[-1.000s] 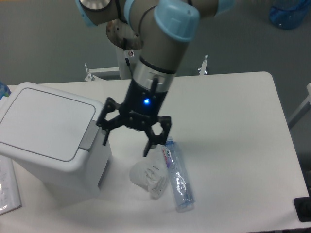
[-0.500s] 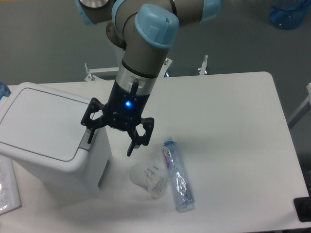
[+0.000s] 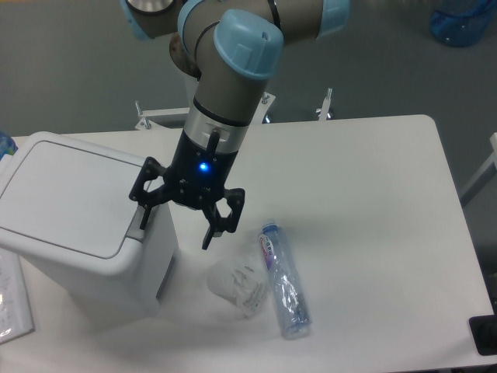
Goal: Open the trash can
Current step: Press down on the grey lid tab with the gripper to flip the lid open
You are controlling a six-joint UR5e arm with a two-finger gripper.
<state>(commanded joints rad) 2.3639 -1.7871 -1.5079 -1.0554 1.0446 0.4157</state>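
Fingers of my gripper [image 3: 175, 230] are spread apart, gripping nothing. One finger sits at the grey latch tab [image 3: 138, 224] of the white trash can [image 3: 78, 221], its lid down. Beside my other finger lie crumpled paper [image 3: 239, 284] and a plastic bottle [image 3: 283, 278], label unreadable.

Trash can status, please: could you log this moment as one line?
trash can: lid shut | tool: open, at grey latch tab | bottle: lying on table

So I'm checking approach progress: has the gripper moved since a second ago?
Yes. The gripper has shifted left, away from the bottle toward the trash can, jaws open at its grey latch.
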